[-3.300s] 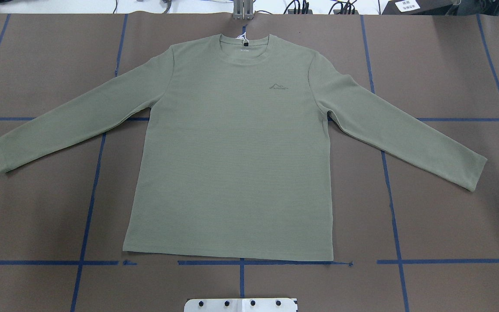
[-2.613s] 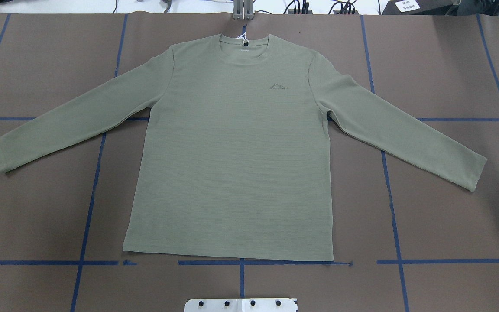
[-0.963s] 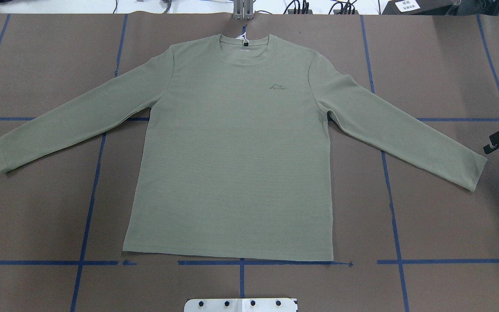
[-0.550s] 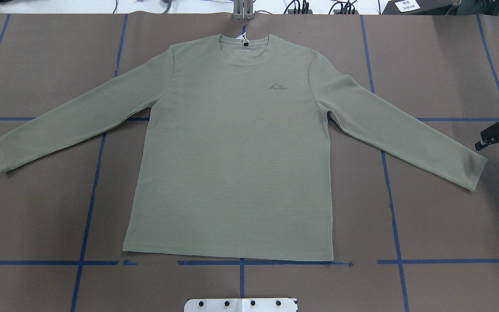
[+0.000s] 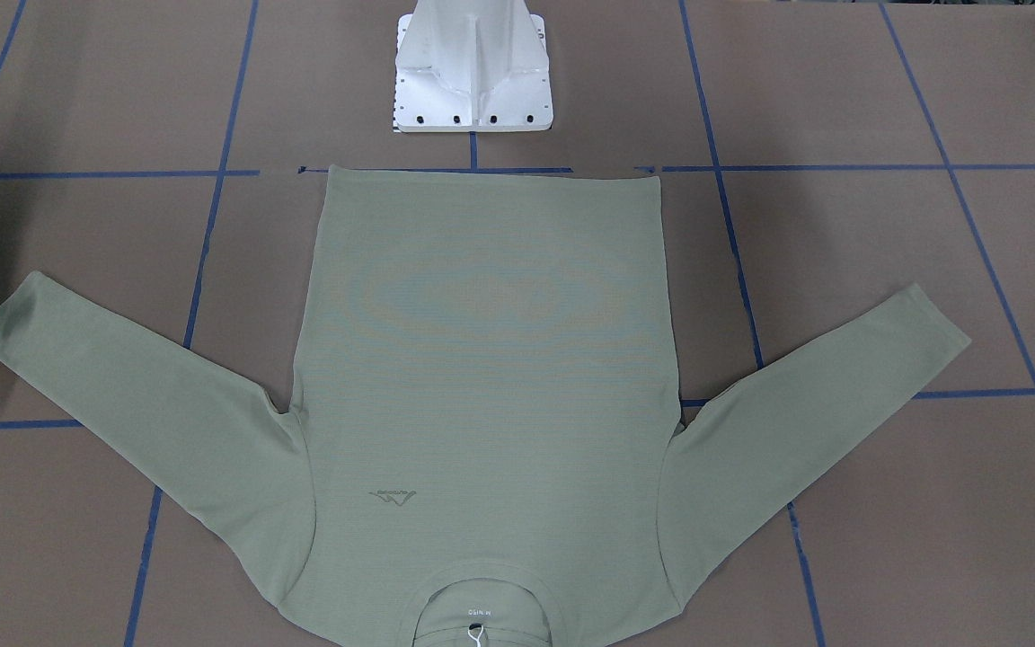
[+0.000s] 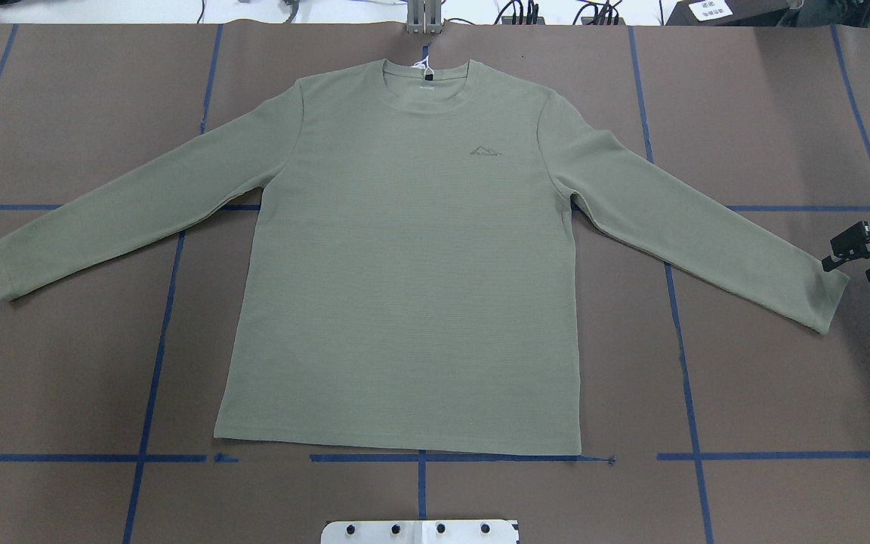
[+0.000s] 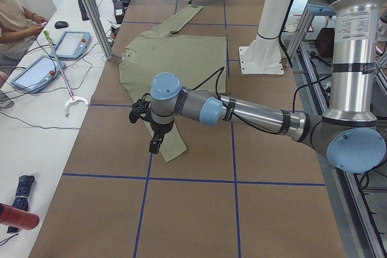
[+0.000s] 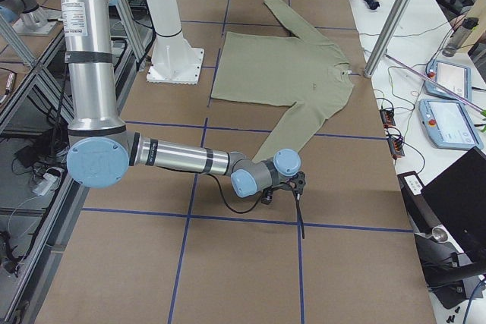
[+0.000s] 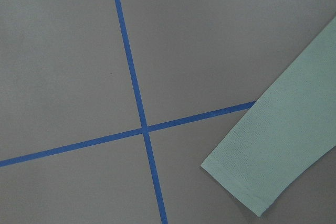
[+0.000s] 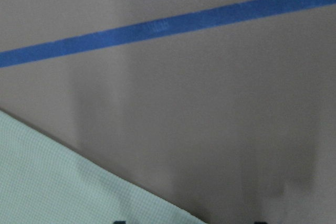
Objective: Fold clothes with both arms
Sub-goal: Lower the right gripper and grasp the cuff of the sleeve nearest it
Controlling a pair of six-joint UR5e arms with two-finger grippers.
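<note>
1. Shirt (image 6: 405, 302): pale sage-green knit with long sleeves. It lies flat and face up in the middle of the brown table (image 6: 767, 378), among blue tape lines (image 6: 154, 340).
2. Neckline (image 6: 426, 97): round and ribbed, at the table edge far from the robot. A white tag (image 6: 426, 60) on a string pokes out past it. A small tonal logo (image 6: 485, 149) sits on the chest.
3. Hem (image 6: 405, 447): straight, on the robot's side, just short of the white pedestal base (image 5: 473, 81).
4. Sleeves: both are unfolded and slant outward from the shoulders toward the robot's side. The body is smooth, with a slight crease at the armpit on the robot's right.
5. Right gripper (image 6: 850, 268): at the table's right edge, at the cuff (image 6: 820, 298) of the sleeve on that side. The jaws stand apart with the sleeve's edge between them. Its wrist view shows the sleeve's edge, bare table and one tape line.
6. Left gripper (image 7: 155, 140): seen only in the side view, at the end of the near left arm (image 7: 254, 113), near the other cuff (image 9: 247, 182). Whether the jaws are apart or closed cannot be told. Its wrist view looks down on that cuff beside a crossing of tape lines.
</note>
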